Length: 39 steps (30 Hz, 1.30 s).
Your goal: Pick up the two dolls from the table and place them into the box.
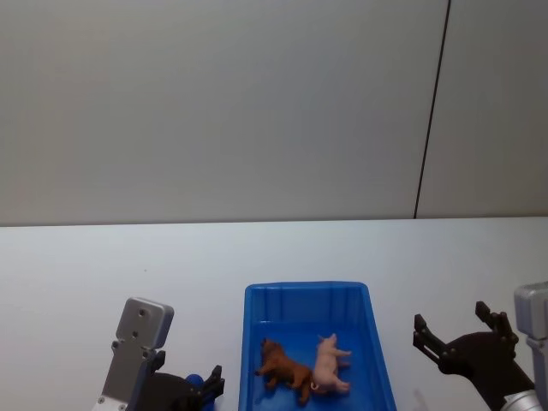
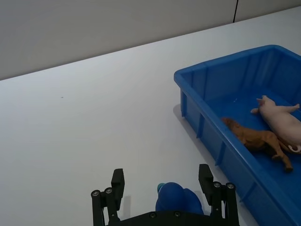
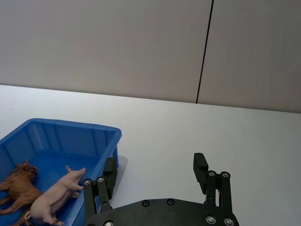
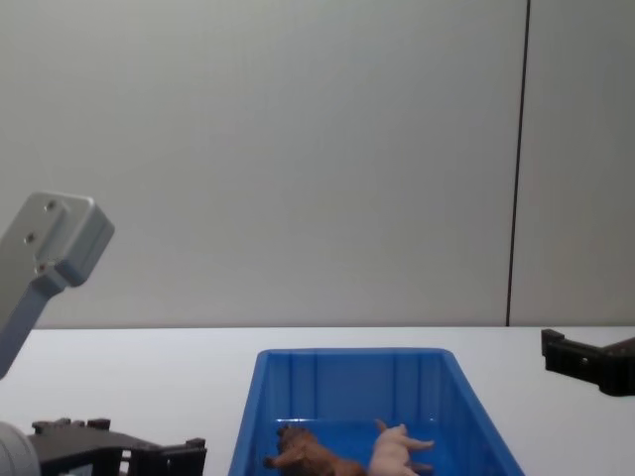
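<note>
Both dolls lie inside the blue box point(image 1: 306, 288): the dark brown animal doll point(image 1: 285, 371) on the left and the pale pink doll point(image 1: 330, 366) beside it on the right, touching. They also show in the left wrist view as brown doll point(image 2: 257, 139) and pink doll point(image 2: 282, 123) within the box point(image 2: 207, 75). My left gripper point(image 2: 161, 181) hovers open over the table left of the box, holding nothing. My right gripper point(image 1: 451, 318) is open and empty to the right of the box point(image 3: 61, 128).
The white table point(image 1: 86, 274) stretches bare to the right of the box and behind it, up to a grey wall. A rounded blue object point(image 2: 175, 200) sits on the table at the left gripper, between its fingers.
</note>
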{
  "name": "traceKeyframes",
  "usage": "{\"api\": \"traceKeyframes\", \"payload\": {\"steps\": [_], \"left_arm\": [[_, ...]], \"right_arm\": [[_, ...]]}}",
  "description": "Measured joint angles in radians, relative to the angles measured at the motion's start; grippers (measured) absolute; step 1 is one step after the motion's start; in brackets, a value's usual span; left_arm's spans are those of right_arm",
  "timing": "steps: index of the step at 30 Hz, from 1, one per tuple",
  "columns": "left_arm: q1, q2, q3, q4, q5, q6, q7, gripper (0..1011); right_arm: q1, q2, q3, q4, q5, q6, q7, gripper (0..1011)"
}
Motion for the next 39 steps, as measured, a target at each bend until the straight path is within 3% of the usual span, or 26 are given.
{"api": "traceKeyframes", "payload": {"steps": [4,11,24,39], "left_arm": [[0.0,-0.004,-0.001,0.012,-0.001,0.002,-0.008,953],[0.004,-0.008,-0.003,0.03,-0.009,0.002,-0.018,781],[0.011,-0.013,-0.006,0.046,-0.012,-0.007,-0.029,333],[0.002,-0.017,-0.014,0.006,0.042,-0.078,-0.06,218]], "right_arm": [[0.0,0.0,0.0,0.0,0.0,0.0,0.0,1001],[0.0,0.0,0.0,0.0,0.0,0.0,0.0,1001],[0.0,0.0,0.0,0.0,0.0,0.0,0.0,1001],[0.0,0.0,0.0,0.0,0.0,0.0,0.0,1001]]}}
